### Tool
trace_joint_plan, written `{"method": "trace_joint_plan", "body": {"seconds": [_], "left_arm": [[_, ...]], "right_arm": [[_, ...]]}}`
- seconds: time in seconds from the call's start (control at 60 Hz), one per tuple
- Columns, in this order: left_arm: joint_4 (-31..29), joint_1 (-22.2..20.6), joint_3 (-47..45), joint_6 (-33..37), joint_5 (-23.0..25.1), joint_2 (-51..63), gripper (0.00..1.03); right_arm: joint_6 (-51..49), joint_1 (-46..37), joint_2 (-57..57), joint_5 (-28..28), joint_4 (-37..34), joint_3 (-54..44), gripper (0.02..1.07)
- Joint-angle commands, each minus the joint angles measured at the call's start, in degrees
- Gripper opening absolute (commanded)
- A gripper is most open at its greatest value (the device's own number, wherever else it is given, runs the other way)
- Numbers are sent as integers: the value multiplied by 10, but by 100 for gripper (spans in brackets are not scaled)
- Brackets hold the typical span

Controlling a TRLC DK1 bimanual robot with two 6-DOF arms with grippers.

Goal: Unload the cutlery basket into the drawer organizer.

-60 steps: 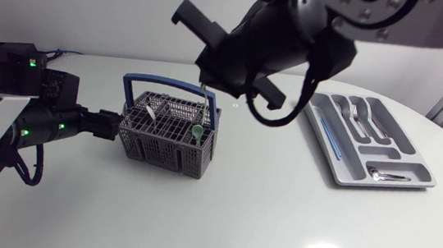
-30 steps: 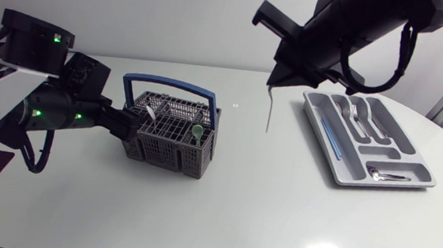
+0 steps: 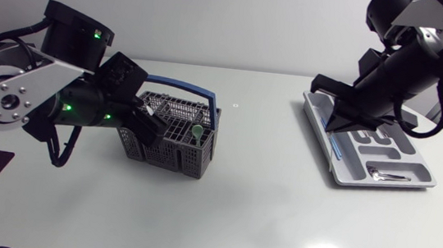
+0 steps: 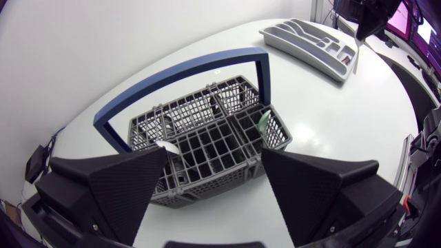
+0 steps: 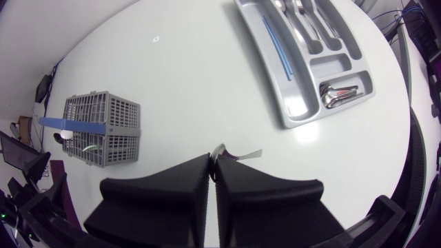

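Cutlery basket (image 3: 172, 142) sits at 9 o'clock on the table (image 3: 244, 225) in the head view, and the drawer organizer (image 3: 424, 172) lies at 3 o'clock. The left claw (image 3: 151, 123) is at the basket's 9 o'clock rim. The right claw (image 3: 341, 122) hangs over the organizer's 9 o'clock edge, and the thin piece it carries shows below its fingertips.

In the left wrist view, the left claw (image 4: 213, 182) is spread wide and holds nothing. The basket is just ahead of it under its blue handle (image 4: 179, 79). 1 green-handled piece (image 4: 263, 121) stands at the basket's 3 o'clock corner. The grid makes the other contents hard to read.

In the right wrist view, the right claw (image 5: 212, 172) is pressed nearly closed, pinching a thin metal piece (image 5: 238, 156) at its tips. I cannot tell whether it is a fork, knife or spoon. The organizer lies ahead toward the claw's 1 o'clock, with a blue item (image 5: 279, 48) in its long slot and spoons (image 5: 337, 93) in the near compartment.

The step in hand looks like delivery of that piece. The next move calls for lining it up over the matching compartment, lowering it and letting go. The left claw seems placed for the next pick.
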Motion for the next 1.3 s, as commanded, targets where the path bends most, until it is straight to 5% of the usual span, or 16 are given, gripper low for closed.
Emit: {"method": "trace_joint_plan", "body": {"seconds": [0.0,0.117,0.567,0.833,1.233,1.283], "left_arm": [[14,-11,13,16,1,12,96],[40,-25,10,22,1,14,96],[114,-40,-16,70,1,38,96],[133,-40,-18,80,1,58,91],[139,-44,-15,89,2,72,91],[139,-45,-14,89,3,74,91]], "right_arm": [[-53,-34,-12,9,-1,-25,8],[-124,-69,-10,52,-1,-43,8],[-328,-211,35,60,108,-93,8],[-452,-253,71,111,288,-160,8],[-507,-302,159,115,351,-150,8],[-512,-302,162,114,353,-156,18]]}}
